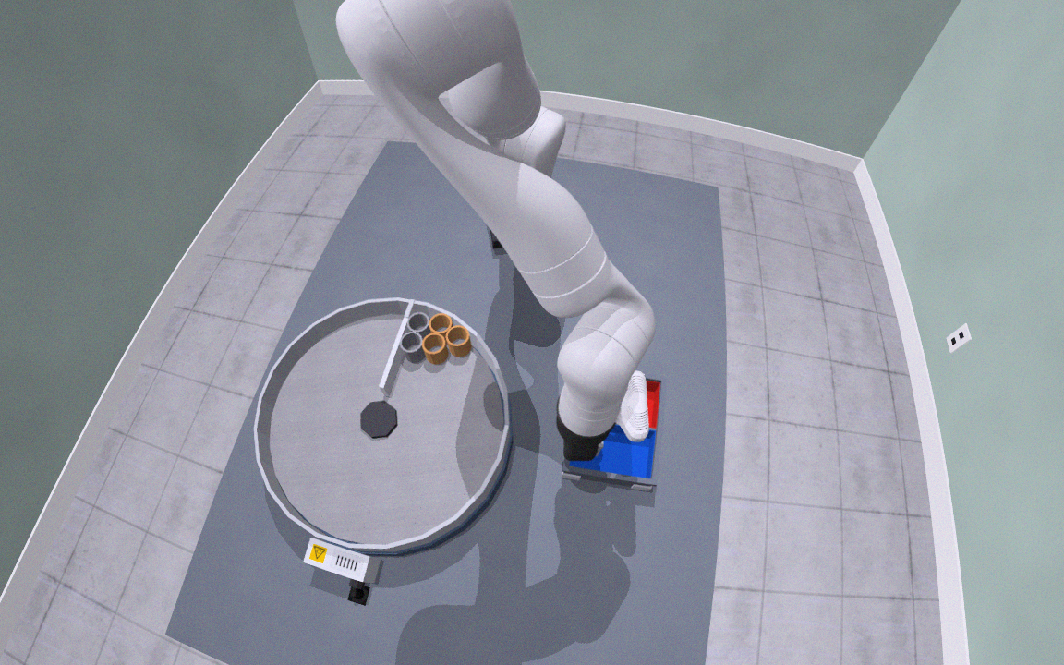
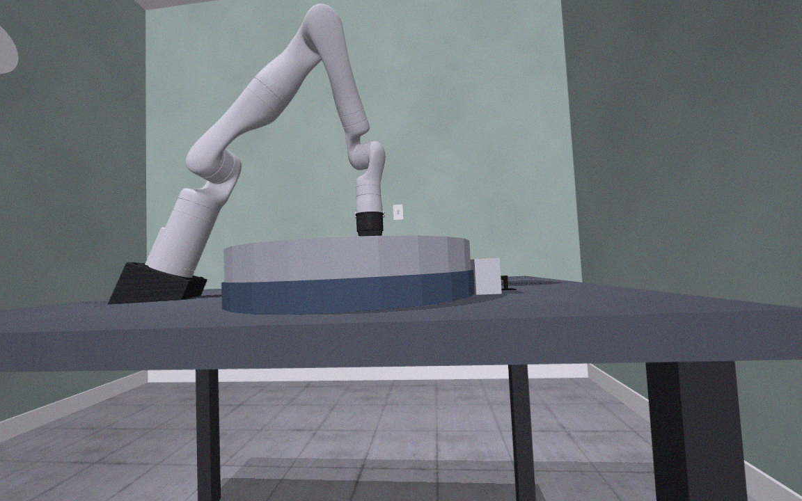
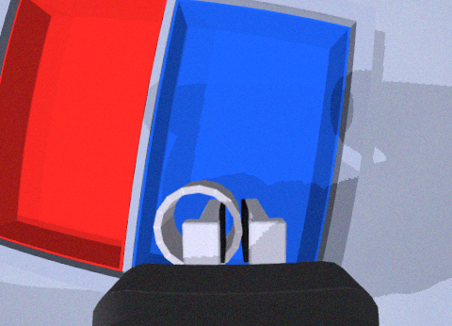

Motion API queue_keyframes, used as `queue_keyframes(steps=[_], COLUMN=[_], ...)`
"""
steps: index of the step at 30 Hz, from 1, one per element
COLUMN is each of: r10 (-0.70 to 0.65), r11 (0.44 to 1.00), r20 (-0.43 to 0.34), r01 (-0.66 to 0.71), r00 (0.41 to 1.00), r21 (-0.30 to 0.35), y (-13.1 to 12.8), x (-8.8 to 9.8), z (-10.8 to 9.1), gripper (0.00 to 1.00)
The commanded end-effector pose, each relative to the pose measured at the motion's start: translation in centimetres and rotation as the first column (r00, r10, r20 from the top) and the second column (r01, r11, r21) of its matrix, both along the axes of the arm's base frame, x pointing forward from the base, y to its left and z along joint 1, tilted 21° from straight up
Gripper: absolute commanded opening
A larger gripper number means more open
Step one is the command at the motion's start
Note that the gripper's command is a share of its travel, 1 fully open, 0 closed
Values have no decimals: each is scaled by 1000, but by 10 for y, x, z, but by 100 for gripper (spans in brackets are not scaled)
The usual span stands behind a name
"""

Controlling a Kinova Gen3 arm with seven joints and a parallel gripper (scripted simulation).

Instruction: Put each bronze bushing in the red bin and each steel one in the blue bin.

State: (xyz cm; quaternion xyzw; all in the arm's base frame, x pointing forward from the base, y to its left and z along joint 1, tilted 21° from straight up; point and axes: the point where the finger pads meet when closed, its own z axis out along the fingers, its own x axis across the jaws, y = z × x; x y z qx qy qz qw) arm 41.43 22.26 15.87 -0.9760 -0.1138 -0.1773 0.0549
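In the wrist view my gripper (image 3: 234, 220) is shut on the wall of a steel bushing (image 3: 199, 220), a grey ring held upright over the near part of the blue bin (image 3: 245, 132). The red bin (image 3: 78, 119) lies to its left and looks empty. In the top view the gripper (image 1: 584, 444) hangs over the blue bin (image 1: 625, 453) with the red bin (image 1: 653, 405) behind it. On the turntable (image 1: 382, 423) two steel bushings (image 1: 414, 332) and three bronze bushings (image 1: 445, 334) sit bunched against a thin divider bar (image 1: 396, 345).
The turntable has a raised rim and a dark hub (image 1: 378, 419). A white control box (image 1: 336, 562) sits at its front edge. The arm's base (image 2: 154, 283) stands at the far side of the grey table. In the exterior view the turntable wall hides the bins.
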Motion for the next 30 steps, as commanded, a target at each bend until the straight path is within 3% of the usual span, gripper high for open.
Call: queue_keyframes(steps=[1,2,30], r10=[0,0,0], r11=[1000,1000,1000], r20=[1,1,2], r01=[0,0,0], r00=[1000,1000,1000], r21=[0,0,0], y=[0,0,0], x=[0,0,0], z=[1,1,1], gripper=[0,47,47])
